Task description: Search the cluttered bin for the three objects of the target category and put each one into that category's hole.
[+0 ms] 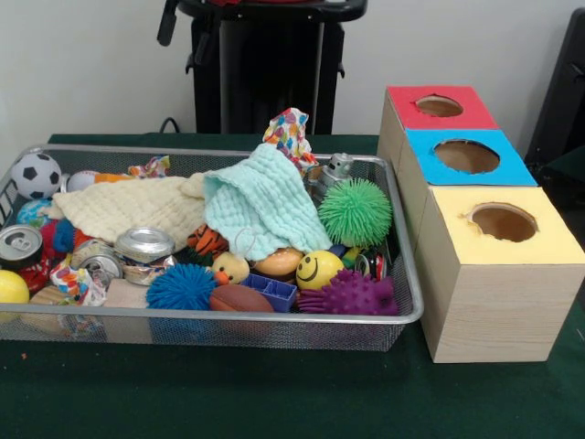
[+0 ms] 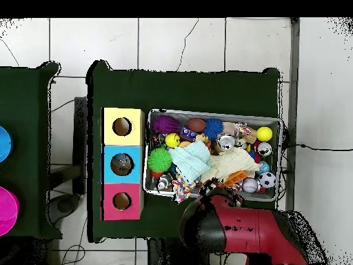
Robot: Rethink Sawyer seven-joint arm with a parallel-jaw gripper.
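The silver wire-mesh bin (image 1: 228,154) is on the green table and full of clutter. It holds a mint cloth (image 1: 260,206), a cream cloth (image 1: 128,206), a green spiky ball (image 1: 355,212), a purple spiky ball (image 1: 352,294), a blue spiky ball (image 1: 180,286), a yellow smiley ball (image 1: 318,270), a soccer ball (image 1: 37,174) and cans (image 1: 143,244). Beside the bin stand three wooden boxes with round holes, topped red (image 1: 402,101), blue (image 1: 425,151) and yellow (image 1: 457,233). In the overhead view my red arm (image 2: 234,228) ends in a dark gripper (image 2: 209,188) at the bin's (image 2: 214,112) robot-side rim.
The robot's black pedestal (image 1: 265,64) stands behind the table. In the overhead view a second dark table (image 2: 27,138) at the left carries blue (image 2: 3,143) and magenta (image 2: 5,210) discs. Cables lie on the tiled floor around the tables.
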